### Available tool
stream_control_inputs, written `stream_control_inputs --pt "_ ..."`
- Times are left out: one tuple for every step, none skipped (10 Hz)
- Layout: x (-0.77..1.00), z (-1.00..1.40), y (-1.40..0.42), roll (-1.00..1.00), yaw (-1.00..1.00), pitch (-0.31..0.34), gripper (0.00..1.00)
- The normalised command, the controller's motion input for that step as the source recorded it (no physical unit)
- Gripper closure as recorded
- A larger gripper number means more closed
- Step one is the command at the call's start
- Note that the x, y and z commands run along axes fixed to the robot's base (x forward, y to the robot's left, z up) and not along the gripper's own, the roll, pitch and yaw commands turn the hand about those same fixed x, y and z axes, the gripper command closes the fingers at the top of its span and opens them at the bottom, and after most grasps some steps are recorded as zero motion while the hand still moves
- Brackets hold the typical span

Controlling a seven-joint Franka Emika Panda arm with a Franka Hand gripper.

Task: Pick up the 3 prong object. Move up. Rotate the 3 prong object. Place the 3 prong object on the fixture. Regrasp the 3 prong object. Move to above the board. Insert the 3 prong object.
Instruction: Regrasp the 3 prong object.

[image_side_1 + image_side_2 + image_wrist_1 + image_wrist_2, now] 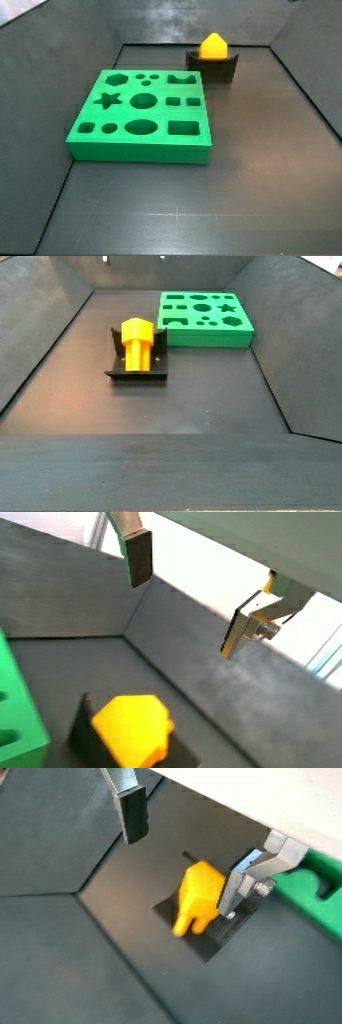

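Observation:
The orange-yellow 3 prong object rests on the dark fixture near the back wall, and shows in the other side view lying along the fixture. In both wrist views my gripper is open and empty, with its fingers wide apart above the floor. The 3 prong object lies below it, close to one finger, on the fixture. It also shows in a wrist view. The green board lies flat beside the fixture. Only the tips of the gripper's fingers show at the top edge of a side view.
Dark grey walls enclose the floor on all sides. An edge of the board shows in both wrist views.

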Motion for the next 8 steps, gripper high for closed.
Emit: stream_control_inputs --pt "0.08 -0.01 -0.03 0.97 0.07 0.091 0.00" --pt "0.09 -0.01 -0.04 0.70 0.08 0.111 0.00" --pt "0.09 -0.01 -0.04 0.57 0.09 0.115 0.00" --pt "0.09 -0.01 -0.03 0.34 0.11 0.112 0.00" --pt "0.03 -1.00 0.08 0.21 0.00 0.073 0.00" --pt "0.03 -1.00 0.08 0.17 0.02 0.047 0.00" --pt "0.04 -1.00 0.07 0.12 0.05 0.021 0.00" --pt "0.05 -1.00 0.07 0.08 0.05 0.009 0.00"
